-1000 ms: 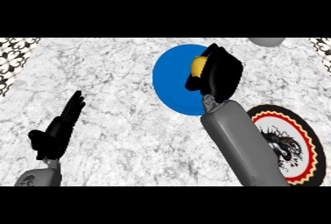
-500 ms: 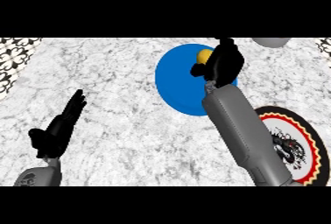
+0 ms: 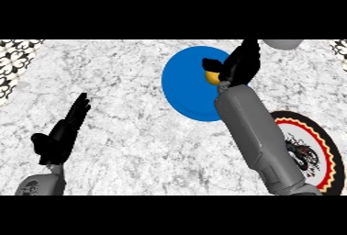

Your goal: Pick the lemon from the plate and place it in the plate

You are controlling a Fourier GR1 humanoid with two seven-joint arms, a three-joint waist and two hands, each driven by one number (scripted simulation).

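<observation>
Bright, even light over the marble counter (image 3: 136, 137); no glare, no clear shadows.

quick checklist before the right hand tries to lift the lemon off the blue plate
1. Lemon on the blue plate: ok.
2. Right hand at the lemon, thumb over its top: ok.
3. Fingers curled round the lemon: cannot tell, the hand hides most of it.
4. Patterned plate at the lower right free to receive it: ok as far as visible, the right forearm hides part.
5. Left hand open at the lower left, out of the path: ok.
</observation>
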